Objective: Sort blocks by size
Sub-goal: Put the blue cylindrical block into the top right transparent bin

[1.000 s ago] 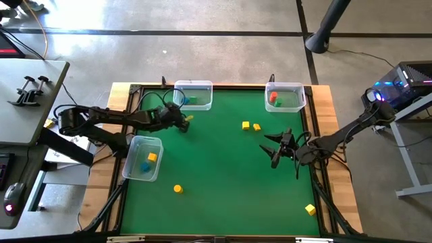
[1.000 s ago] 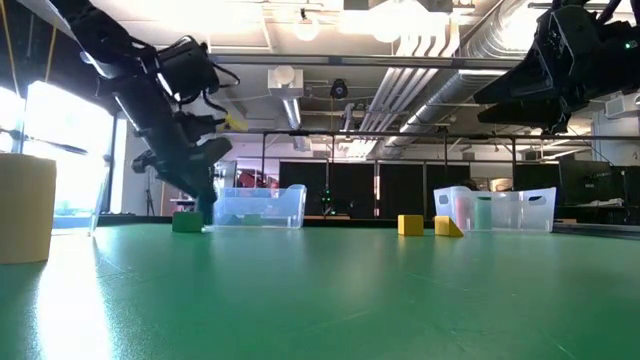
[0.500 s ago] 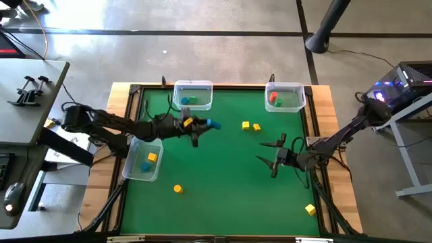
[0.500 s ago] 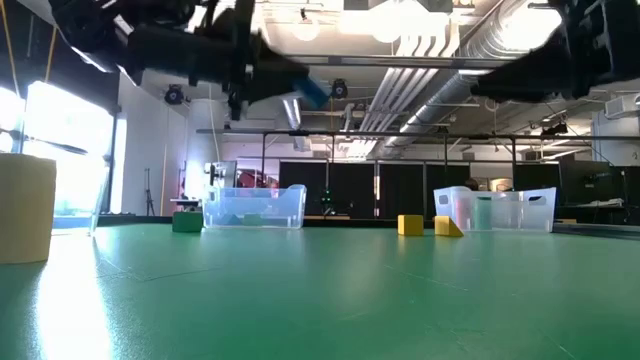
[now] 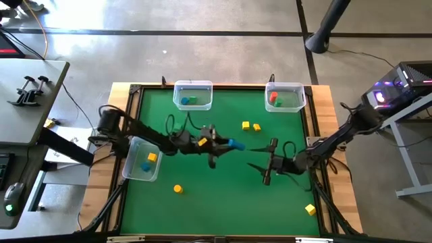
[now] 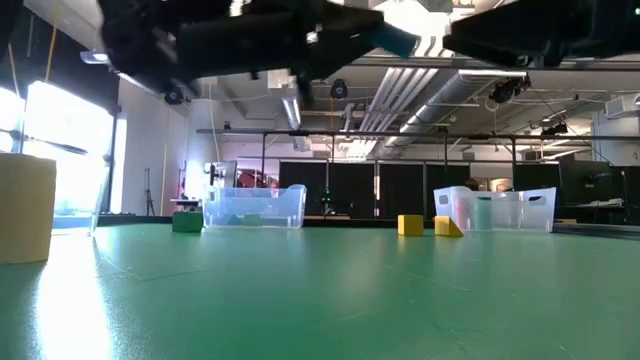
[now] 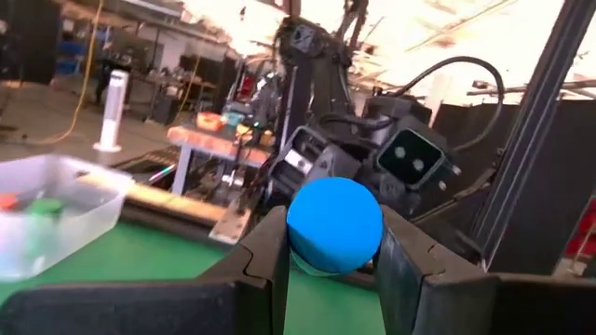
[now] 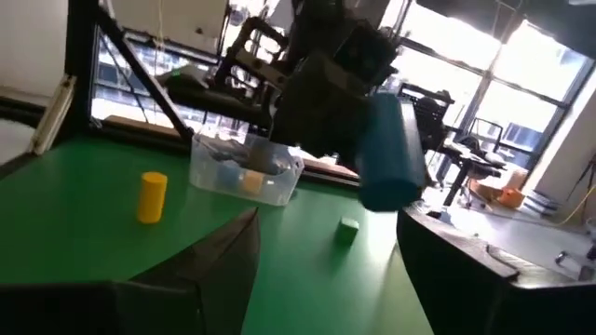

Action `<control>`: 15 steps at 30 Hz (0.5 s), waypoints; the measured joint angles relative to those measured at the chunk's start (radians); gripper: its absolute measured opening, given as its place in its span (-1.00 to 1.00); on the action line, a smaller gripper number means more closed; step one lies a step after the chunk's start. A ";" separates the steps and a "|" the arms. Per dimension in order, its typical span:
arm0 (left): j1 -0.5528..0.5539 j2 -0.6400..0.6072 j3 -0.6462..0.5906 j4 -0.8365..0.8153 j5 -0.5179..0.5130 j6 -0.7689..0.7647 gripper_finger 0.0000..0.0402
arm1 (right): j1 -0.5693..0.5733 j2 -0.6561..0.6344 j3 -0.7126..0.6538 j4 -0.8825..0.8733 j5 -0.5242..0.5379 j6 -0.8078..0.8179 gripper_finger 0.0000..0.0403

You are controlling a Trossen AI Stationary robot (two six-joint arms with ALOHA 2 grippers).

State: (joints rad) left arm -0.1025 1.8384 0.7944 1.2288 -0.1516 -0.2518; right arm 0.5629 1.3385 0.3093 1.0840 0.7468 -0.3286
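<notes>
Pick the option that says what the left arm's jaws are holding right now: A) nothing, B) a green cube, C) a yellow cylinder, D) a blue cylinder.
D: the left gripper has its jaws closed on a blue cylinder, held above the middle of the table and pointed toward the right gripper.

High view was evenly lit from overhead, sharp, with soft faint shadows on the green table (image 5: 202, 202). Low view was strongly backlit: ceiling lamps (image 6: 400, 15) blew out to white, and a bright window (image 6: 70, 140) at one side glared. Arms there showed as dark, motion-blurred silhouettes. The near yellow cylinder (image 6: 25, 205) was soft, out of focus. Left wrist view had an overexposed ceiling; the blue block (image 7: 333, 226) was sharp, the background slightly blurred. Right wrist view was hazy, with bright windows (image 8: 521, 84) washed out and the blue block (image 8: 386, 154) smeared.
</notes>
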 joint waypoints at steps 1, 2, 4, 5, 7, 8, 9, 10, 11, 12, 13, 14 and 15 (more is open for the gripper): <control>-0.003 0.019 0.030 -0.001 0.018 0.010 -0.57 | 0.000 0.013 0.016 -0.007 0.005 -0.012 0.24; -0.004 0.035 0.055 -0.004 0.043 0.021 -0.57 | 0.000 0.026 0.033 -0.007 0.030 -0.022 0.24; -0.004 0.062 0.094 -0.005 0.064 0.039 -0.56 | 0.005 0.048 0.065 -0.005 0.129 -0.041 0.24; -0.003 0.070 0.107 -0.006 0.067 0.040 -0.55 | 0.010 0.057 0.076 -0.005 0.183 -0.051 0.24; 0.000 0.080 0.121 -0.006 0.065 0.040 -0.54 | 0.019 0.071 0.095 -0.005 0.283 -0.060 0.24; 0.000 0.081 0.123 -0.014 0.077 0.036 -0.54 | 0.023 0.075 0.096 -0.005 0.316 -0.069 0.24; -0.003 0.083 0.123 -0.017 0.090 0.035 -0.54 | 0.027 0.077 0.098 -0.007 0.327 -0.073 0.24; -0.005 0.083 0.124 -0.018 0.088 0.031 -0.54 | 0.028 0.077 0.101 -0.008 0.316 -0.074 0.24; -0.005 0.083 0.124 -0.019 0.097 0.029 -0.54 | 0.030 0.078 0.103 -0.007 0.305 -0.073 0.24; -0.005 0.083 0.124 -0.019 0.099 0.028 -0.54 | 0.030 0.078 0.103 -0.001 0.295 -0.072 0.24; -0.005 0.083 0.124 -0.021 0.099 0.028 -0.54 | 0.028 0.078 0.103 0.011 0.291 -0.069 0.24; -0.006 0.083 0.124 -0.025 0.098 0.028 -0.54 | 0.027 0.077 0.103 0.015 0.290 -0.062 0.24; -0.007 0.083 0.124 -0.029 0.098 0.028 -0.54 | 0.024 0.077 0.103 0.015 0.289 -0.056 0.24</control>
State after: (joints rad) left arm -0.1093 1.9213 0.9180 1.1993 -0.0533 -0.2237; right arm 0.5872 1.4158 0.4122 1.0992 1.0359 -0.3849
